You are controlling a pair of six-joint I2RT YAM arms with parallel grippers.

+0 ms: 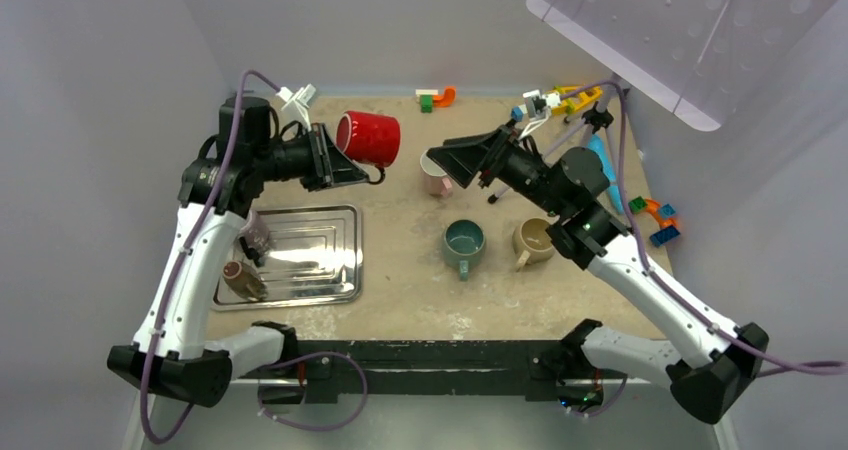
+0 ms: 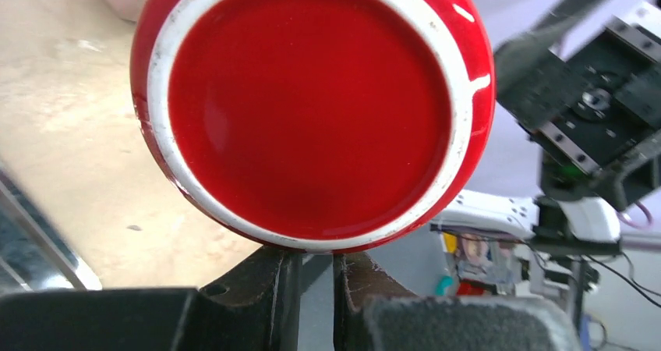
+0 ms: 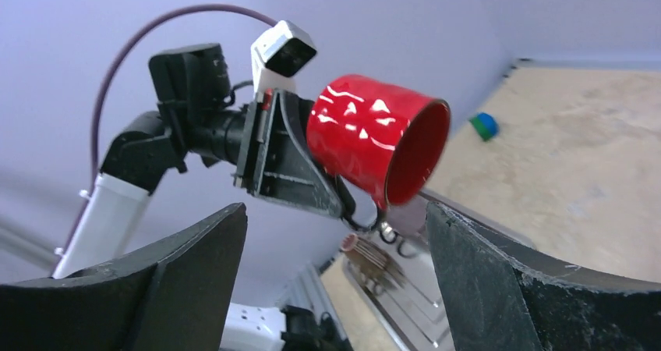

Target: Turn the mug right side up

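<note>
arms (image 1: pixel 190 270): white links, black joints | cables (image 3: pixel 195 9): purple | left gripper (image 2: pixel 317 267): black

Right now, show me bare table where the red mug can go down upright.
Best: the bare stretch between the metal tray and the teal mug. Also free: the near strip in front of the teal mug and tan mug. Crowded: the right edge, with toy blocks.

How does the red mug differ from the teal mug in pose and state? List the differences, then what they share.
The red mug is tipped on its side in the air; the teal mug stands upright on the table, mouth up. The left gripper holds the red mug; nothing touches the teal mug. Both are glazed mugs and look empty.
</note>
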